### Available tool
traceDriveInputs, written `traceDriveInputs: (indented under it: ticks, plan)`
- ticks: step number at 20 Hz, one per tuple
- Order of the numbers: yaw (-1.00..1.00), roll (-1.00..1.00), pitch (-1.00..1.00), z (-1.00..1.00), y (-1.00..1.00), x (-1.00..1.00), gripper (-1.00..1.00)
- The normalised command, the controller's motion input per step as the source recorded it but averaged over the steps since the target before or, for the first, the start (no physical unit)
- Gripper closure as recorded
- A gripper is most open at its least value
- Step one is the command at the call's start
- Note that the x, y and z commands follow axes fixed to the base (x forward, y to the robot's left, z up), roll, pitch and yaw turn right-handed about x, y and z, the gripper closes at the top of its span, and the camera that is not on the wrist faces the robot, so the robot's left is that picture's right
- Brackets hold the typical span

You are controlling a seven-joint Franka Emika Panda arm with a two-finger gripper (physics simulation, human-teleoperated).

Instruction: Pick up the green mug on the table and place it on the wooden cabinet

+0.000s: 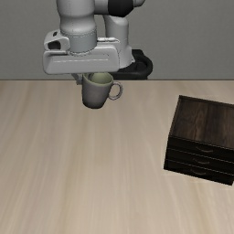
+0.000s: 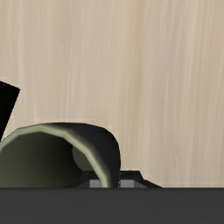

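**A:** Surroundings first. There's a dark brown wooden cabinet (image 1: 203, 137) on the pale wood-grain table (image 1: 64, 164). It's boxy and flat-topped, with three drawer fronts stacked on its face.

**B:** And the olive-green round mug (image 1: 97, 90) is well apart from that cabinet. It's off toward the exterior view's left and farther back, right under the claw (image 1: 92, 77).

**A:** What lies between mug and cabinet?

**B:** Streaky, light-grained tabletop. Back beyond the cabinet, next to the arm, sits a black low shape (image 1: 139, 66). I can't tell what it is.

**A:** The mug looks smooth and glazed, paler inside. Its loop handle (image 1: 115, 90) sticks out on the cabinet's side. It's tilted, not upright.

**B:** The wrist view agrees. The mug (image 2: 52, 153) sits close against the hand, mouth turned sideways, with a thick rounded rim. The handle (image 2: 103, 150) is out of sight there.

**A:** Claw state?

**B:** Clenched on the mug. The fingertips sit either side of its wall, and it hangs tipped beneath the hand, clear of the table as far as I can see.

**A:** Arm pose?

**B:** The white and grey arm (image 1: 82, 23) comes straight down with its wrist block lying flat across and the hand pointing at the table. It's higher than the cabinet and well to its left in the exterior view.
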Motion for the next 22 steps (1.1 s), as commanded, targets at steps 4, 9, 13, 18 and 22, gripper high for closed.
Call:
traceDriveInputs:
  ticks: [4, 9, 13, 18, 22]
  plan:
    - [0.00, 0.00, 0.00, 0.00, 1.00, 0.00, 1.00]
    - [0.00, 0.00, 0.00, 0.00, 1.00, 0.00, 1.00]
    - [0.00, 0.00, 0.00, 0.00, 1.00, 0.00, 1.00]
    - [0.00, 0.00, 0.00, 0.00, 1.00, 0.00, 1.00]
    - [0.00, 0.00, 0.00, 0.00, 1.00, 0.00, 1.00]
